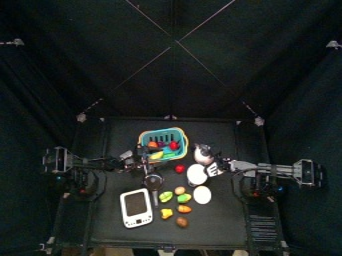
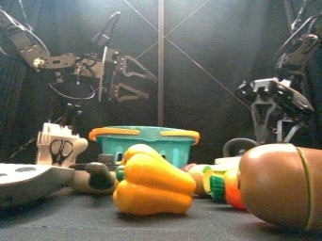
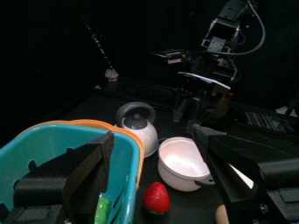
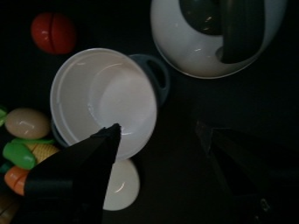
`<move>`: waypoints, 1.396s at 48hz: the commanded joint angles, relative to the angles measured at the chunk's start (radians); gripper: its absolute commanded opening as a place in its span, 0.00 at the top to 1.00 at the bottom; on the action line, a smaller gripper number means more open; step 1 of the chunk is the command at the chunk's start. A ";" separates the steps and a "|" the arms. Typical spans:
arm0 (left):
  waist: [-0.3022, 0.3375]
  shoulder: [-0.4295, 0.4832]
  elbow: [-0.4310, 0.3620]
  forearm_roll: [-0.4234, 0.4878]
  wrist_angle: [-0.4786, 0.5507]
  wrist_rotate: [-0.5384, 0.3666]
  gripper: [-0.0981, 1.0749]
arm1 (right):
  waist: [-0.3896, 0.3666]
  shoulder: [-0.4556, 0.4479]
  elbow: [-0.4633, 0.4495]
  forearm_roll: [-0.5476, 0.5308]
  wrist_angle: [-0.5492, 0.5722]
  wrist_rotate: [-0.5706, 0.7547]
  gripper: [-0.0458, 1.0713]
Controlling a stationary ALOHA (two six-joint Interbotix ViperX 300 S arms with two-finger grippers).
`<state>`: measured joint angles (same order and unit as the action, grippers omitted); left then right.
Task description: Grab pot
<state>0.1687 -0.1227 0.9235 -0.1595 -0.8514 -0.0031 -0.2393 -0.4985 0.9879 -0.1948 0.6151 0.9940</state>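
The pot (image 1: 198, 174) is a small round white open bowl with a short handle, standing right of the teal basket (image 1: 162, 143). It shows in the left wrist view (image 3: 184, 163) and in the right wrist view (image 4: 103, 98). My right gripper (image 4: 162, 133) is open and empty above it, with the pot just off its left jaw; in the top view this gripper (image 1: 221, 164) is beside the pot. My left gripper (image 3: 158, 159) is open and empty, raised over the basket's near rim (image 3: 70, 140); it also shows in the top view (image 1: 138, 157).
A white rounded vessel with a dark lid (image 1: 205, 153) stands just behind the pot (image 4: 216, 35). A flat white oval piece (image 1: 203, 194), a red strawberry (image 4: 55, 31) and several toy fruits (image 1: 174, 196) lie in front. A white board (image 1: 135, 207) lies front left.
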 commanded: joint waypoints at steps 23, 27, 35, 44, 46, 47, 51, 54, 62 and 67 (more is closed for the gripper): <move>-0.002 -0.003 -0.011 0.000 -0.003 0.002 0.04 | 0.031 0.186 0.023 -0.040 -0.179 0.066 0.15; -0.002 -0.002 -0.011 -0.002 0.000 0.002 0.04 | 0.032 0.198 0.023 -0.040 -0.189 0.067 0.21; -0.002 -0.003 -0.011 -0.002 0.005 0.002 0.04 | 0.034 0.198 0.017 -0.040 -0.189 0.067 0.34; 0.000 -0.002 -0.009 -0.002 0.005 0.002 0.04 | 0.038 0.161 0.000 -0.060 -0.183 0.066 0.46; 0.000 -0.002 -0.008 0.000 0.005 0.002 0.04 | 0.038 0.152 -0.003 -0.064 -0.179 0.066 0.47; 0.000 -0.002 -0.008 -0.002 0.005 0.002 0.04 | 0.040 0.147 -0.006 -0.066 -0.176 0.066 0.47; -0.002 -0.002 -0.008 -0.002 0.005 0.002 0.04 | 0.040 0.120 -0.015 -0.067 -0.158 0.067 0.48; -0.002 -0.002 -0.006 -0.002 0.005 0.002 0.04 | 0.040 0.104 -0.020 -0.066 -0.144 0.067 0.48; 0.000 -0.002 -0.008 0.000 0.005 0.002 0.04 | 0.040 0.064 -0.034 -0.071 -0.110 0.066 0.48; 0.000 -0.002 -0.006 -0.002 0.005 0.002 0.04 | 0.040 0.051 -0.037 -0.075 -0.109 0.067 0.48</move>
<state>0.1672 -0.1227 0.9281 -0.1595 -0.8422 -0.0031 -0.1994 -0.4249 0.9756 -0.2654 0.5062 1.0615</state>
